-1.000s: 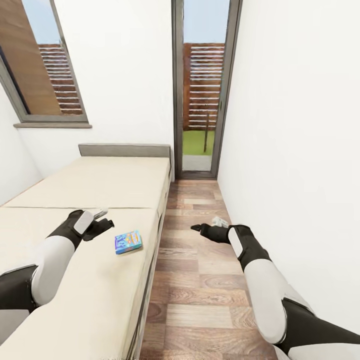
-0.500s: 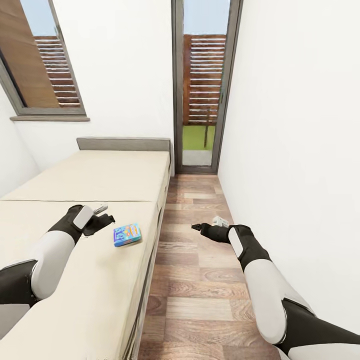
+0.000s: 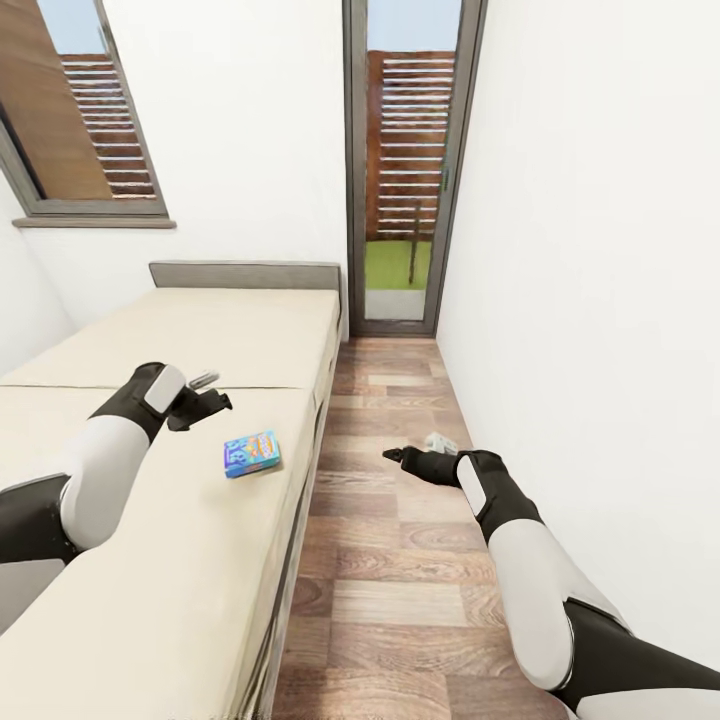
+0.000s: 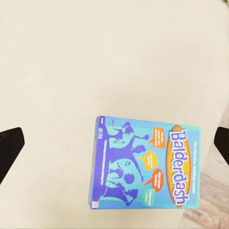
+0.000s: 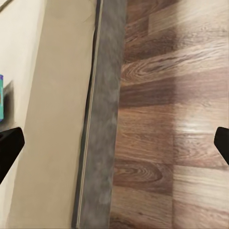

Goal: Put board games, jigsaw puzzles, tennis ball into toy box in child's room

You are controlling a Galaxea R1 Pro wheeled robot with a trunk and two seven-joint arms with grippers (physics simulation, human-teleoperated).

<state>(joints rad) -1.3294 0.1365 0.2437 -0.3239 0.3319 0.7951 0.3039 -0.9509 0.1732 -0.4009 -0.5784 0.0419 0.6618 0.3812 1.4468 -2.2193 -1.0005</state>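
Small blue board game (image 3: 251, 453) flat on the bed (image 3: 120, 560), close to the bed's floor-side edge, well short of the headboard (image 3: 245, 275). Left gripper (image 3: 208, 393) above the bed, just beside the box toward the headboard and a little inboard, fingers wide apart, empty; box (image 4: 145, 165) low and right of centre between them in the wrist view, long axis across the gap. Right gripper (image 3: 392, 455) out over the plank floor (image 3: 400, 560), off the bed, also spread and empty. Clearly the left arm's pick: nearer, already aimed down at the box
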